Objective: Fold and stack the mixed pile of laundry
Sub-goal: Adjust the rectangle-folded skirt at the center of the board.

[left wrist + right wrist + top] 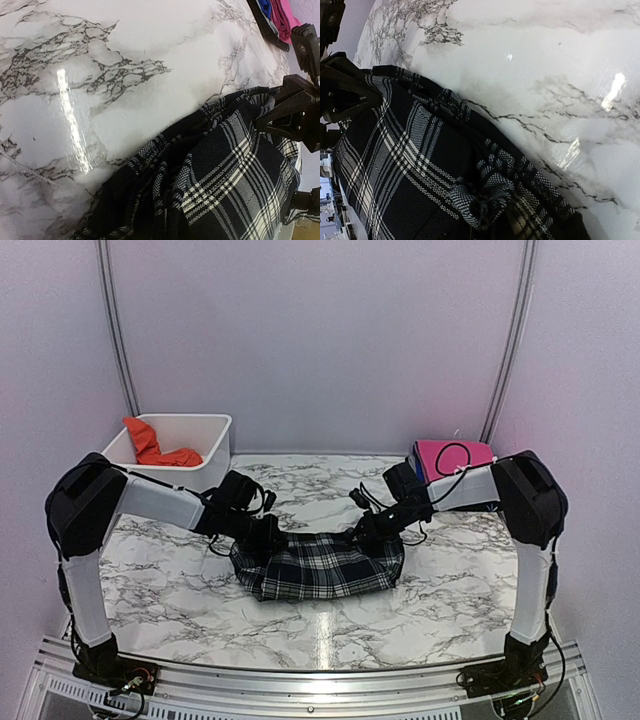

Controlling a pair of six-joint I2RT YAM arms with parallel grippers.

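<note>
Crosswise, plaid shirt (pixel 318 565), long axis left-right

Robot lab booth: plain white walls (pixel 320 340), aluminium rail (pixel 320 680), marble-patterned table (pixel 180 585).

The shirt (pixel 318 565) lies at the centre of the table (pixel 180 590). The bin (pixel 220 440) stands at 10 o'clock from the shirt, with the t-shirt (pixel 150 445) in it. The folded garment (pixel 452 455) sits at 2 o'clock. The left gripper (pixel 262 533) meets the shirt's 10 o'clock edge, the right gripper (pixel 372 530) its 2 o'clock edge.
</note>
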